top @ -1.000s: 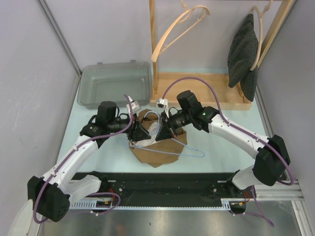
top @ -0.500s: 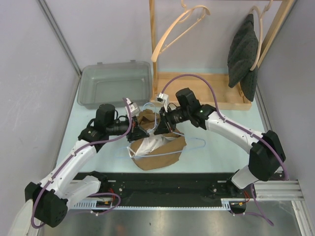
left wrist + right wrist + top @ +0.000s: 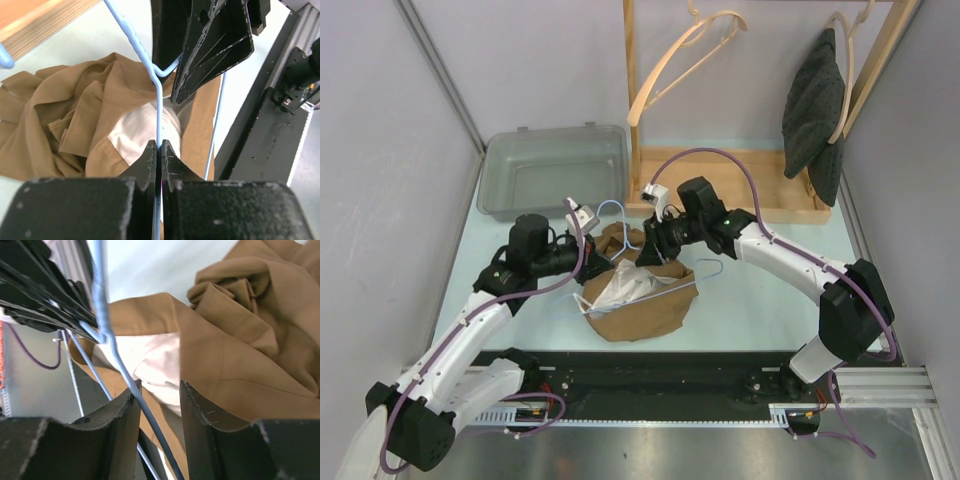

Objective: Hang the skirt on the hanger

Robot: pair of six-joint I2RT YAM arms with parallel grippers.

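Note:
The brown skirt [image 3: 655, 310] with a white lining lies bunched on the table in the middle. The blue wire hanger [image 3: 666, 285] is held over it, with its hook up near the bin. My left gripper [image 3: 602, 262] is shut on the hanger's wire [image 3: 157, 100], above the skirt [image 3: 75, 115] in the left wrist view. My right gripper [image 3: 638, 254] faces it from the right. Its jaws [image 3: 157, 387] are apart, with the hanger wire [image 3: 102, 305] passing between them close to one finger and the skirt [image 3: 240, 340] just beyond.
A grey plastic bin [image 3: 555, 180] stands at the back left. A wooden rack [image 3: 720, 190] at the back carries a wooden hanger [image 3: 685, 55] and a dark garment [image 3: 815, 105] on the right. A black rail [image 3: 650, 370] runs along the near edge.
Both grippers have moved back with the hanger. Its hook now stands up near the bin. The skirt has bunched up and its white lining shows more.

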